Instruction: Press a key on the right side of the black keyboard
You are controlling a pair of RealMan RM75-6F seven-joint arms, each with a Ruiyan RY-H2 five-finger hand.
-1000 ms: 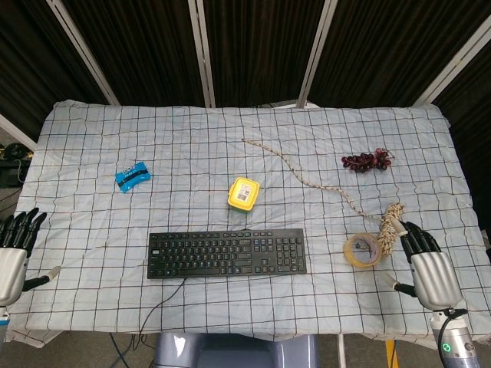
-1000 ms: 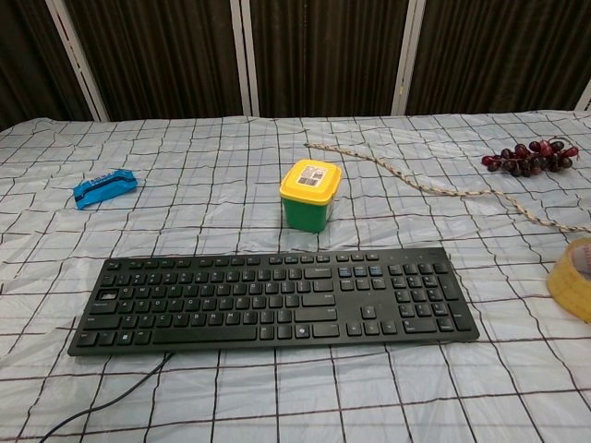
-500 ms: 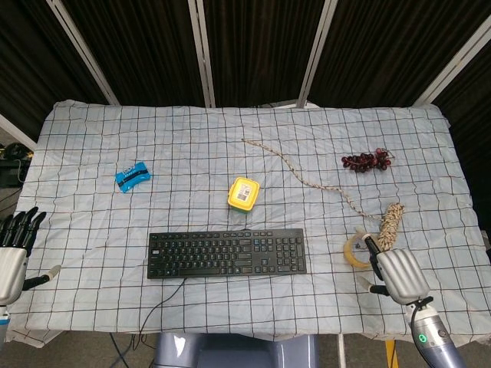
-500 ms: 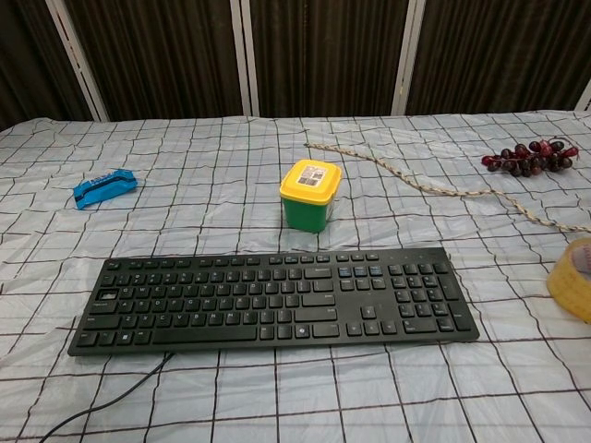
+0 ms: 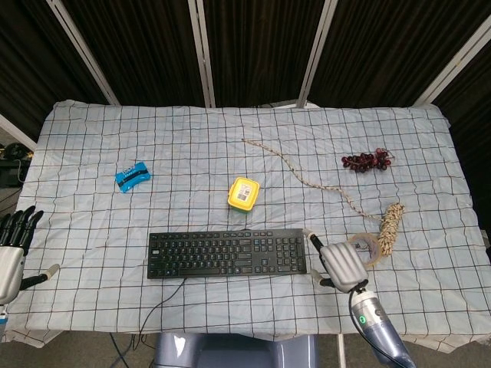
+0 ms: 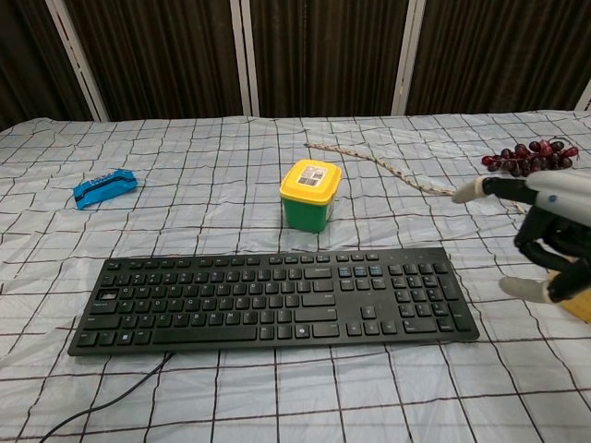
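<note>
Right robot hand (image 5: pixel 343 263), fingers curled, empty, has moved beside one keyboard (image 5: pixel 227 254).

Right hand (image 5: pixel 343 264) raised, fingers curled, one extended; left hand (image 5: pixel 11 249) open, fingers straight.

Tape roll (image 5: pixel 367 249) partly hidden behind right robot hand (image 5: pixel 343 263) (chest view too).

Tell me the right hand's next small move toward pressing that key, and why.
Probably shift the right hand a little further left, then lower its extended finger. It hangs just off the right end of the black keyboard, touching no key, one finger extended and the others curled.
</note>
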